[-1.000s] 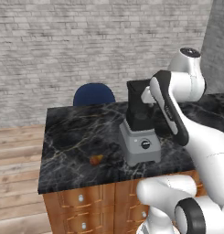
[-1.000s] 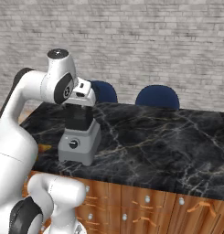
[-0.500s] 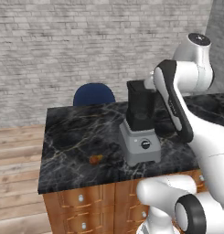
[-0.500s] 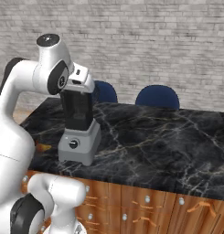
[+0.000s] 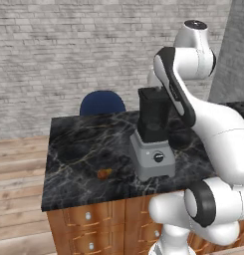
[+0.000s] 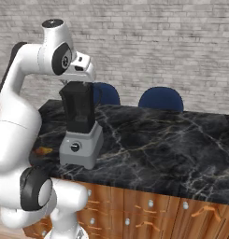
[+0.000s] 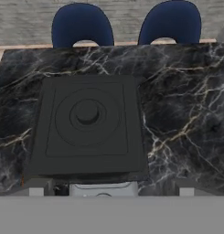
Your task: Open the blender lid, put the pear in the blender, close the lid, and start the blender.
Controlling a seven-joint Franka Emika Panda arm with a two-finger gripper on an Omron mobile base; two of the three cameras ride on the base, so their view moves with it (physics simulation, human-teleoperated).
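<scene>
Upright, the blender (image 5: 153, 137) stands lidded — pincer (image 7: 109, 188) spread wide above, empty.

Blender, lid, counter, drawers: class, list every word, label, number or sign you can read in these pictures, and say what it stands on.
None can be read.
Blender: a plain black knob on its base, no marks.
Lid: raised rings only, no lettering.
Counter and drawers: no labels.

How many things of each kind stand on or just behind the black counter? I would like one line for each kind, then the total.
Blender, with the blender lid on its jar: 1
Pear: 1
Blue chairs behind the counter: 2
Total: 4
</scene>
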